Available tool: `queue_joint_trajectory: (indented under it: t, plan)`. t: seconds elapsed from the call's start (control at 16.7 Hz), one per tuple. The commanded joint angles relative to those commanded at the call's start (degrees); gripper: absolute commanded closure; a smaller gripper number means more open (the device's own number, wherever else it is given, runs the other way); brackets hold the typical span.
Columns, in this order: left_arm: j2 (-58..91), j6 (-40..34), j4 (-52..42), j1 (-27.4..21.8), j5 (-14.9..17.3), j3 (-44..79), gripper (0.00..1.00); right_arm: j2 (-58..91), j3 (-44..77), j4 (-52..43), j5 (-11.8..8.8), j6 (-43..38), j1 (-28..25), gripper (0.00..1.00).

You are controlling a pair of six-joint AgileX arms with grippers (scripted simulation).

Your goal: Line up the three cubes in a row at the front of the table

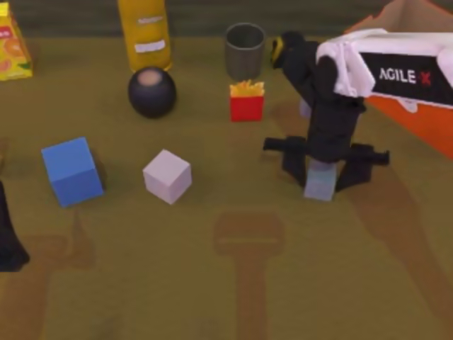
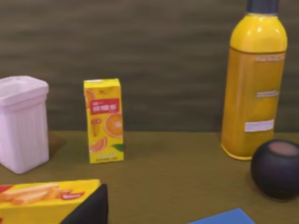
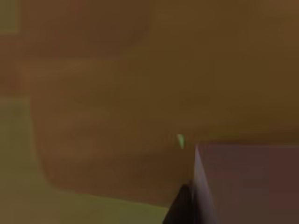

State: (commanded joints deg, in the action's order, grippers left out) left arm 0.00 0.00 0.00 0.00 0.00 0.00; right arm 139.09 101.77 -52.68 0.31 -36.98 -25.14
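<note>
Cubes number three on the olive tabletop (image 1: 212, 297): one blue cube (image 1: 71, 171) at the left of the top view, one white cube (image 1: 167, 176) just right of it near the middle, and one pale grey-blue cube (image 1: 320, 181) right of centre. That smallest cube sits between the two dark fingers of the right end effector (image 1: 324, 168), which are closed against its sides. The white right arm reaches in from the upper right. Only a dark part of the left end effector (image 1: 10, 241) shows at the left edge, and I cannot tell its state. Behind stand one black ball (image 1: 151, 92), one red fries box (image 1: 246, 100), one grey cup (image 1: 245, 49), one yellow bottle (image 1: 145, 32), one juice carton (image 1: 13, 49) and one orange box (image 1: 425, 120).
</note>
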Motion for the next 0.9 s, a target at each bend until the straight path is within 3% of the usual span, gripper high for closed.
queue_joint_trajectory:
  t: [0.12,0.18,0.6,0.66,0.9]
  plan:
    - [0.0,0.0,0.0,0.0,0.0,0.0,0.00,0.0,0.0,0.0,0.0,0.0,0.0,0.98]
    - [0.0,0.0,0.0,0.0,0.0,0.0,0.00,0.0,0.0,0.0,0.0,0.0,0.0,1.00]
    - [0.0,0.0,0.0,0.0,0.0,0.0,0.00,0.0,0.0,0.0,0.0,0.0,0.0,1.00]
    - [0.0,0.0,0.0,0.0,0.0,0.0,0.00,-1.9,0.2,-0.9,0.9,0.5,0.2,1.00]
    - [0.0,0.0,0.0,0.0,0.0,0.0,0.00,-3.2,3.2,-5.2,0.9,0.4,0.1,1.00]
